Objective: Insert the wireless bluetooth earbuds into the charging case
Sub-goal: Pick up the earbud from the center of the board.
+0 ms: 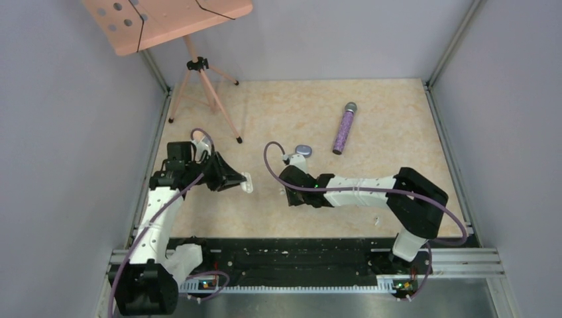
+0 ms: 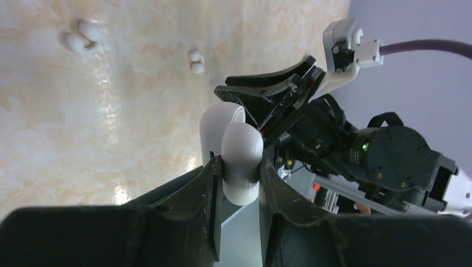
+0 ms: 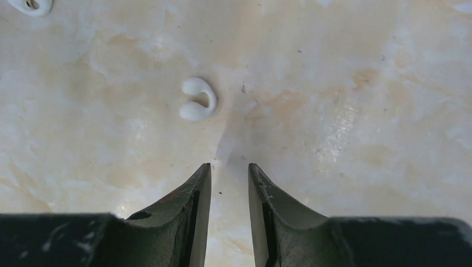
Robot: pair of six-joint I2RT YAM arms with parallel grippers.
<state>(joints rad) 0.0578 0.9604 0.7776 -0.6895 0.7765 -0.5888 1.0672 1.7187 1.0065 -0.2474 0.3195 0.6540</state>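
My left gripper (image 2: 240, 162) is shut on a white charging case (image 2: 242, 142), held off the table with its rounded lid (image 2: 220, 119) hinged up. From above, the left gripper (image 1: 245, 182) and case sit left of centre. My right gripper (image 3: 229, 166) hovers low over the table, open, nothing between its fingers. A curled white earbud (image 3: 197, 100) lies just ahead of it and a little left. In the left wrist view, two white earbuds lie on the table beyond the case. The right gripper (image 1: 286, 192) is well apart from the case.
A lavender case (image 1: 303, 150) sits behind the right wrist. The purple glitter microphone (image 1: 344, 127) lies at the back right. A pink stand on a tripod (image 1: 199, 66) occupies the back left corner. Another white piece (image 3: 30, 5) shows at the right wrist view's top left.
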